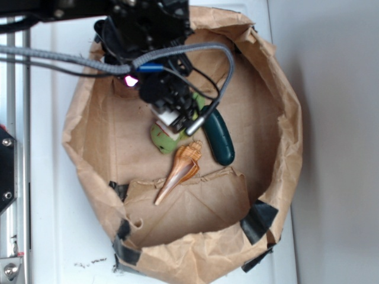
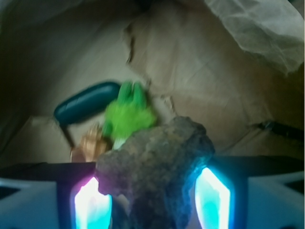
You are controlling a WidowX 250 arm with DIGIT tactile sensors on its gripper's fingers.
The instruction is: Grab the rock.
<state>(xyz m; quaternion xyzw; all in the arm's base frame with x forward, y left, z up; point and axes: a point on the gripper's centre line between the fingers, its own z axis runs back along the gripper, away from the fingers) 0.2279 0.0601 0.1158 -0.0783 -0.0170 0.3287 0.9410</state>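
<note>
Rock [image 2: 155, 169] fills the lower middle of the wrist view: dark brown-grey chunk, rough pitted surface, blocky w/ uneven corners, a blunt bump on its top right edge, lit bluish on its sides by the glow either side of it. It sits between the two fingers [image 2: 212, 200] of the gripper [image 2: 152, 200], which glow cyan on the right & pink-white on the left; both pads press against the rock's flanks, so the jaws are pinched on it w/ the rock wedged btw them. In the exterior view the gripper [image 1: 172, 115] hangs over the upper middle of the brown paper basin [image 1: 278, 77], a crumpled paper wall patched w/ black tape at the lower corners; the rock itself can't be made out there, hidden under the black arm & cables. Behind the rock in the wrist view: green plush toy [image 2: 127, 114], dark green oblong piece [image 2: 86, 106] to its left, orange-tan seashell [image 2: 90, 145] just below. Exterior view shows the same trio: plush toy [image 1: 163, 139] just under the gripper, shell [image 1: 180, 168] pointing down-left w/ its wide end near the toy, oblong piece [image 1: 219, 137] to the right, close to the shell's wide end. Basin rests on a white table [image 1: 53, 201]. No brands, labels or legible writing anywhere
</note>
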